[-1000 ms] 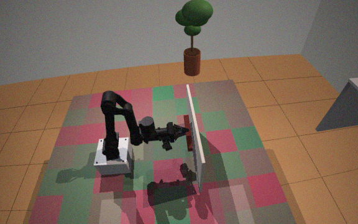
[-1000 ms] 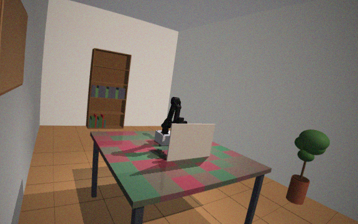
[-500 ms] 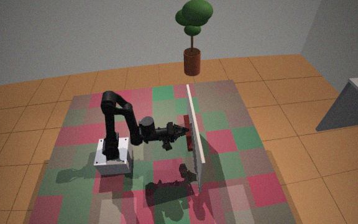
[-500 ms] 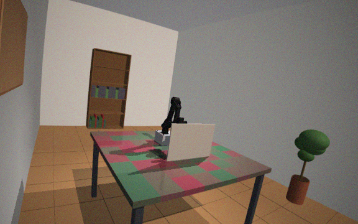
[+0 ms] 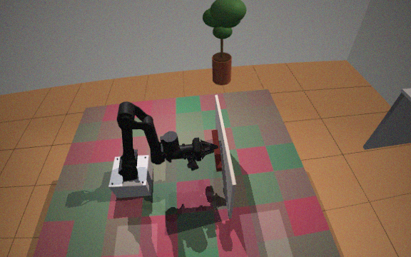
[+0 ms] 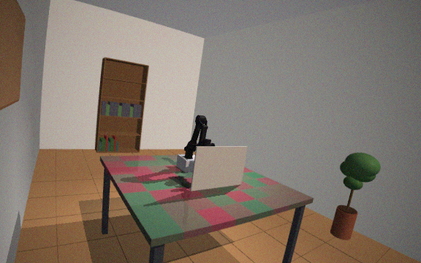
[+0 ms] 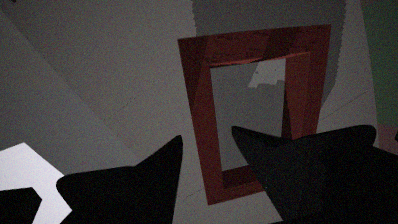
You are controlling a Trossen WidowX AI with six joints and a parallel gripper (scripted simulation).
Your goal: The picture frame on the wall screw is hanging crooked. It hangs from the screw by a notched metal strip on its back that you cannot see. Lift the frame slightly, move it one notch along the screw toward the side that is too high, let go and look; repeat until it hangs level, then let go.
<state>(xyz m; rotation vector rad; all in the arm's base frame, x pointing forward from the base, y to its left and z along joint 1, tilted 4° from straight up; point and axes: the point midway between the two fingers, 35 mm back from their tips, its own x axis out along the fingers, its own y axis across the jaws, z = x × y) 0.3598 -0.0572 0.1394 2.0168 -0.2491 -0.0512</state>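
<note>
The dark red picture frame (image 5: 215,135) (image 7: 197,85) hangs on the near face of the upright grey panel (image 5: 225,143) (image 6: 219,168) (image 7: 125,65). In the wrist view it looks tilted, its top edge rising to the right; that view may itself be tilted. The screw and the notched strip are hidden. My gripper (image 5: 216,146) (image 7: 206,134) is partly open, its tips close to the frame. In the wrist view the frame's left bar shows between the fingertips, and the right finger covers part of the opening and lower right corner. Whether the fingers touch the bar cannot be told.
The panel stands upright on the patchwork table (image 5: 252,160) (image 6: 163,215), in front of the arm's white base (image 5: 130,190). In the wrist view only its right side edge shows, to the right of the frame. A potted plant (image 5: 221,71) (image 6: 343,223) and a bookshelf (image 6: 123,88) stand away from the table.
</note>
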